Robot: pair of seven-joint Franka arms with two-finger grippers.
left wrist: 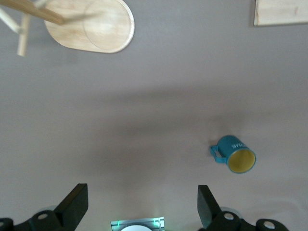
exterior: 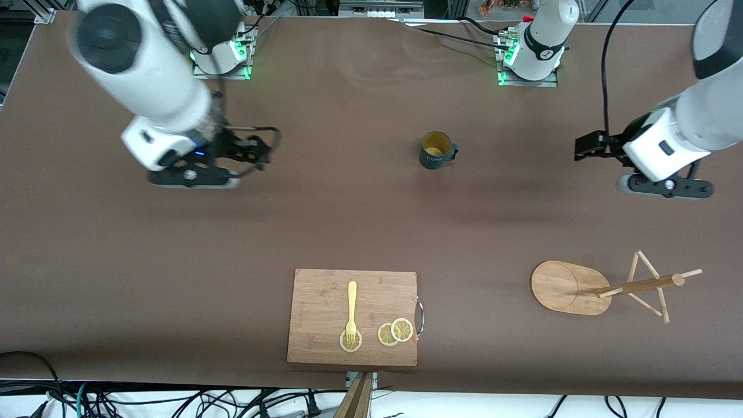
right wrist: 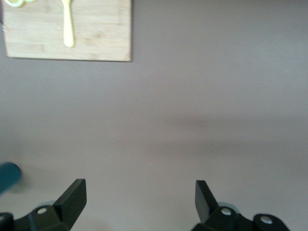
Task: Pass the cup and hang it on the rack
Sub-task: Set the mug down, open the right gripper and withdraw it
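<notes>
Rectangular bamboo board, smooth teal cup (upright), both hands spread.

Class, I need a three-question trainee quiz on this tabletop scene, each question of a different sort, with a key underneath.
1. True or false: the cup stands upright on the table, held by no claw.
2. Multiple choice: the fork lies on A) the rack's base, B) the cutting board, C) the bare table.
3. Fill in: the rack lies nearer the ____ arm's end of the table.

Key
1. True. The left claw and the right claw are both open and empty.
2. B. Its tines rest on a lemon slice.
3. Left.
</notes>
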